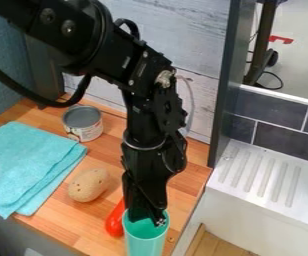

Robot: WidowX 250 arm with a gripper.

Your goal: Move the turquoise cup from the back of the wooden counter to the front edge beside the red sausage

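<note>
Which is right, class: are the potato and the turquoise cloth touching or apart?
Apart. The camera view shows a strip of wooden counter between the potato and the turquoise cloth.

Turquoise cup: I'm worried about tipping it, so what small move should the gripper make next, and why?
Probably a short lift straight up: the gripper is down at the mouth of the turquoise cup, with a red object close beside the cup, so moving sideways first might knock either.

Wooden counter [110, 150], folded turquoise cloth [33, 162], tin can [88, 131], potato-like object [88, 185], red object [115, 222], mint cup [144, 243]
</note>
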